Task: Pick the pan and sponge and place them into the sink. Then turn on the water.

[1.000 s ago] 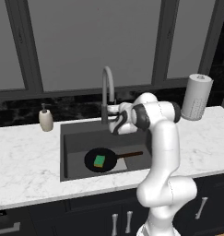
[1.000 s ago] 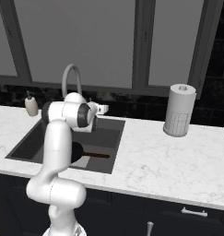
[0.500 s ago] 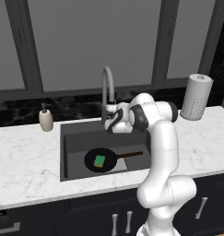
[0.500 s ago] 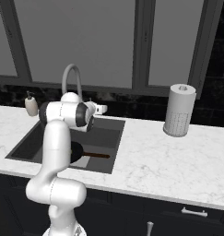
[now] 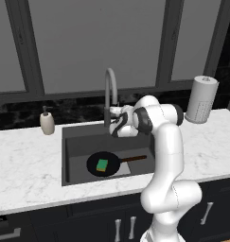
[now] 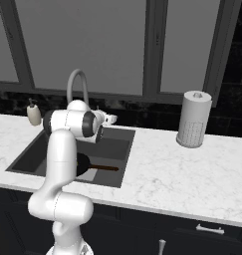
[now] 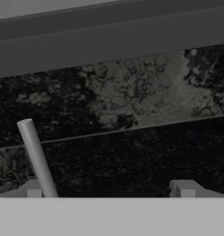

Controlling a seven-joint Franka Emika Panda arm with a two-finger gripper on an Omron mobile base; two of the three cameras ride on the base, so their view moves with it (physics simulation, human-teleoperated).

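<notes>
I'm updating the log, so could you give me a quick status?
Gripper open at faucet base. Pan, sponge in sink. Nothing blocking.

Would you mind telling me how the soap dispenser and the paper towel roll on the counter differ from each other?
The soap dispenser is small and beige with a thin pump on top; the paper towel roll is a much taller, wider white cylinder with a flat top. The dispenser stands left of the sink, the roll far to its right. The dispenser's body bulges, while the roll's sides run straight. Both stand upright on the marble counter near the dark backsplash.
</notes>
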